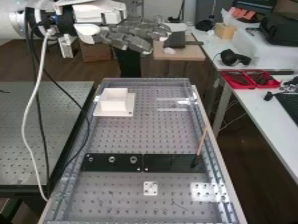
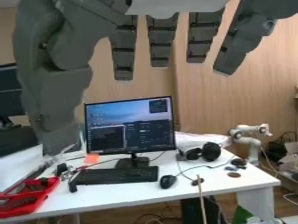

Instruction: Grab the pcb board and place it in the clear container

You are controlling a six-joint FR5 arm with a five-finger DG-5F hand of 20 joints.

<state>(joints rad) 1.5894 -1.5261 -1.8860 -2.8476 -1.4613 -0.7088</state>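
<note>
The hand (image 1: 128, 36) hung far, fingers straight and spread; the possible PCB (image 1: 150, 192), small and white, lay well nearer.

From above the near end of the bench (image 1: 120, 192) beside the white desk (image 1: 259, 112), the high view slanted down lengthwise; the wrist view faced across the desk from close by. Both took in its keyboard (image 2: 116, 175) and red tray (image 2: 20, 202).

Soft room light; white desk (image 2: 120, 193) bright; floor (image 1: 60, 64) dimmer; monitor (image 2: 131, 125) glowing
</note>
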